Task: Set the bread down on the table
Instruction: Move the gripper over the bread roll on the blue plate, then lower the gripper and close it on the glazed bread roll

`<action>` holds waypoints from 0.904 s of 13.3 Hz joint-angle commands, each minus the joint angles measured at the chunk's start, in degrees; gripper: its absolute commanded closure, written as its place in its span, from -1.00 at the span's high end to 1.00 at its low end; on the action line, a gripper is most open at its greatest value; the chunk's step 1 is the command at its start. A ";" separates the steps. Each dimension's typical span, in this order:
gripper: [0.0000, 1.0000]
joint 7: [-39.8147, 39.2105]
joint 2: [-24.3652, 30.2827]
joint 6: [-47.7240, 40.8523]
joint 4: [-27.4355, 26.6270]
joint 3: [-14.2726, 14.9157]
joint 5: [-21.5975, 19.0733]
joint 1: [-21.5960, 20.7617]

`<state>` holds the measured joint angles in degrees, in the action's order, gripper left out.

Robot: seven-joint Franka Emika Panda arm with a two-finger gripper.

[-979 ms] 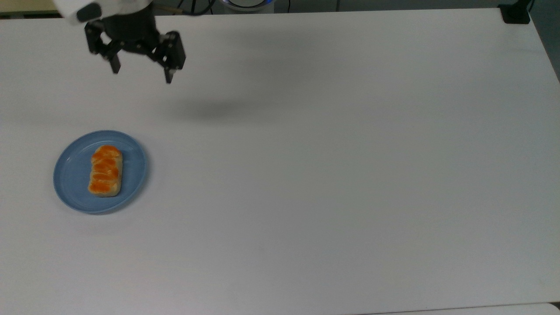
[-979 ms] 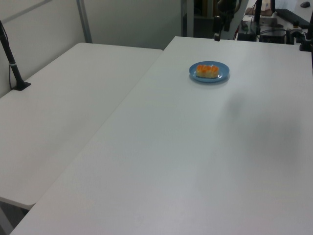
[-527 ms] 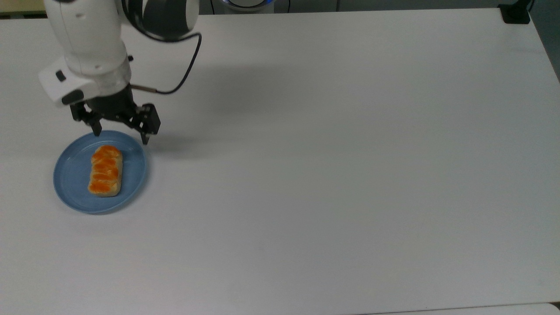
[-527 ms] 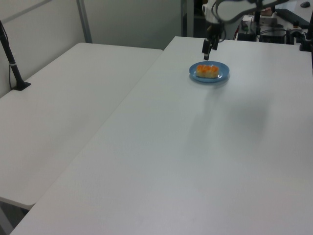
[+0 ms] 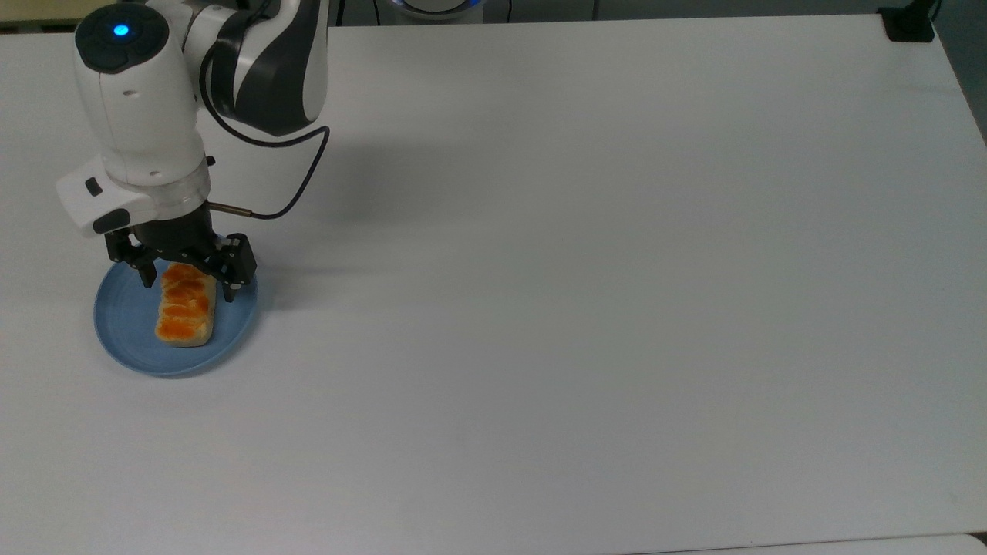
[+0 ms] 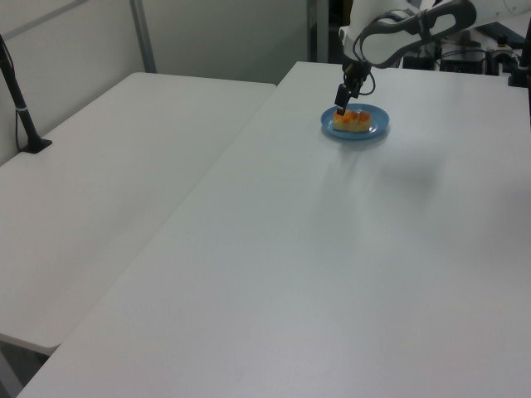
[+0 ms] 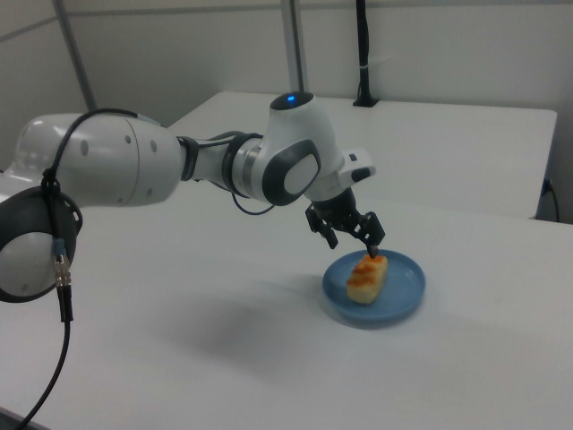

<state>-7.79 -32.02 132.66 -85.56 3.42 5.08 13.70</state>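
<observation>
The near stretch of the table [image 5: 586,324] is lying bare in the top view, so there is plenty of free surface waiting for a set-down.

Farther in, at the top view's left, the bread [image 5: 185,310] is still lying lengthwise on the blue plate [image 5: 122,324]; it is not lifted, and nothing is pinching it yet. In the right view the bread [image 7: 367,279] is sitting with its far end just under the claw.

Beyond that, the gripper [image 5: 187,287] is hanging over the bread's far end with its fingers spread, one tip on each side of the loaf's width in the top view. Whether the tips are touching the plate I cannot tell.

This is where the change is happening: a second ago the claw was hovering well away toward the far edge, half a second ago it was reaching the plate's far rim, and now it is straddling the loaf, while bread and plate are sitting exactly as before. By my judgement the approach is nearly over and the grasp is about to start; the arm [image 7: 179,166] probably needs to come a little lower before closing. The carry to the table is still wholly ahead.
</observation>
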 commanded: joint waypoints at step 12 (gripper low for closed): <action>0.85 -0.31 -5.51 6.74 0.40 -0.52 -0.25 2.83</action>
<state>-10.35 -37.21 138.08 -85.38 3.06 5.09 16.74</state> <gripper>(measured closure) 0.000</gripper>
